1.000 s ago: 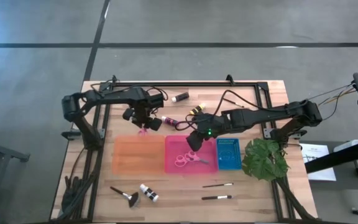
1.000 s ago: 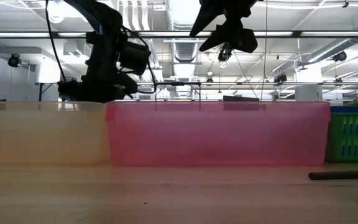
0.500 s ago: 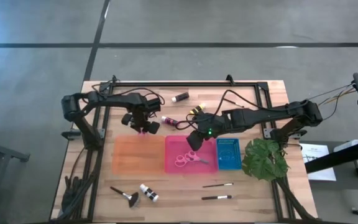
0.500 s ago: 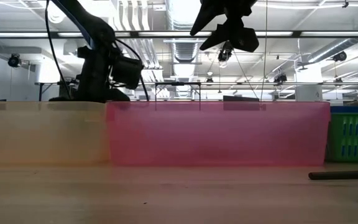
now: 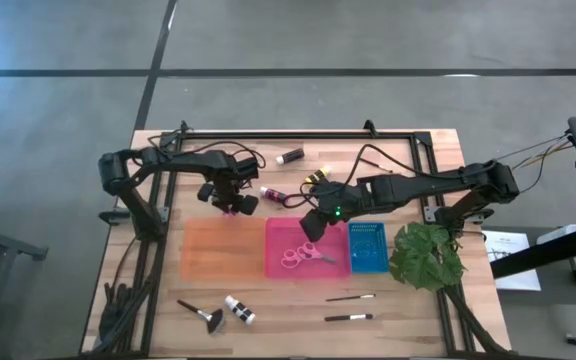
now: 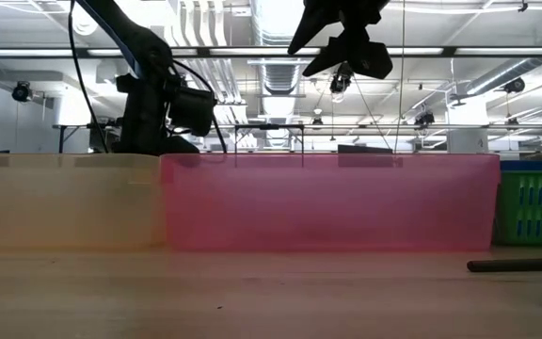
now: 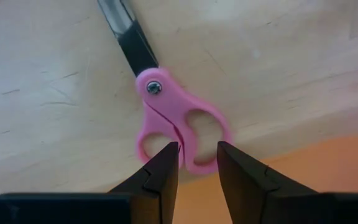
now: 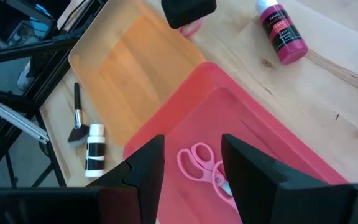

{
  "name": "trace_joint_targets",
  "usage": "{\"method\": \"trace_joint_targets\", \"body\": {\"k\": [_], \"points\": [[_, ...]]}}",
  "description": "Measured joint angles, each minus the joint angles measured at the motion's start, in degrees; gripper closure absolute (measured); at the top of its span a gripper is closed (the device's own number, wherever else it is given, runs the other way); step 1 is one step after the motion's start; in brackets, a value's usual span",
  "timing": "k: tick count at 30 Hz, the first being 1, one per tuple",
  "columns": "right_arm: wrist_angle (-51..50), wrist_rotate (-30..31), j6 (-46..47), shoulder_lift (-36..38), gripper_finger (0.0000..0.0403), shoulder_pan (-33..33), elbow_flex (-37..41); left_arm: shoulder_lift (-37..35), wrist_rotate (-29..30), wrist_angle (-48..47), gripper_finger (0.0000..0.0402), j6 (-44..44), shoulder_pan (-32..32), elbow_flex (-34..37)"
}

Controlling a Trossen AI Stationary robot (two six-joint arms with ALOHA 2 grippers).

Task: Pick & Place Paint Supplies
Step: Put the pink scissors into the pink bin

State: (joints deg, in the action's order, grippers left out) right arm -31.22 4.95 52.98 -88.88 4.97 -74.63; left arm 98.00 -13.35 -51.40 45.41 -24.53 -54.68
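The left gripper [image 7: 196, 163] is low over the table [image 5: 158, 285], just beyond the far edge of the orange tray [image 5: 224, 250]; its jaws stand apart, one finger to each side of one handle loop of the pink-handled scissors [image 7: 169, 115], not yet clamped, likely set to pinch that loop for a lift. The scissors lie flat, blades pointing away from the tray. The right gripper [image 8: 190, 163] hovers open over the pink tray [image 8: 253, 134], where a second pair of scissors [image 8: 205, 163] lies.
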Motion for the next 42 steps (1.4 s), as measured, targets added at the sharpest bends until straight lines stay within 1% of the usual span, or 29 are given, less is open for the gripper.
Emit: {"method": "trace_joint_targets", "body": {"k": [6,16,26,29,33,38,42], "points": [[0.00,0.70,0.03,0.00,0.0246,0.00,0.00,0.00,-0.27,0.93,0.0285,0.70,0.00,1.52],[0.00,1.14,-0.21,0.00,0.0246,0.00,0.00,-0.21,-0.58,5.04,0.0285,2.44,0.00,4.34],[0.00,1.16,-0.36,0.00,0.0246,0.00,0.00,-0.17,0.86,5.56,0.0288,2.81,0.00,4.37],[0.00,1.16,-0.40,0.00,0.0246,0.00,0.02,-0.14,1.14,5.50,0.0312,2.80,0.00,4.40],[0.00,1.16,-0.42,0.00,0.0246,0.00,0.01,-0.19,1.27,5.65,0.0374,2.75,0.00,4.39],[0.04,1.16,-0.42,0.00,0.0246,0.00,0.01,-0.34,0.46,7.39,0.0398,1.38,-0.23,4.16],[0.04,1.18,-0.42,0.00,0.0246,0.00,0.02,-1.00,0.69,7.26,0.0401,1.03,-0.41,4.18]]}}
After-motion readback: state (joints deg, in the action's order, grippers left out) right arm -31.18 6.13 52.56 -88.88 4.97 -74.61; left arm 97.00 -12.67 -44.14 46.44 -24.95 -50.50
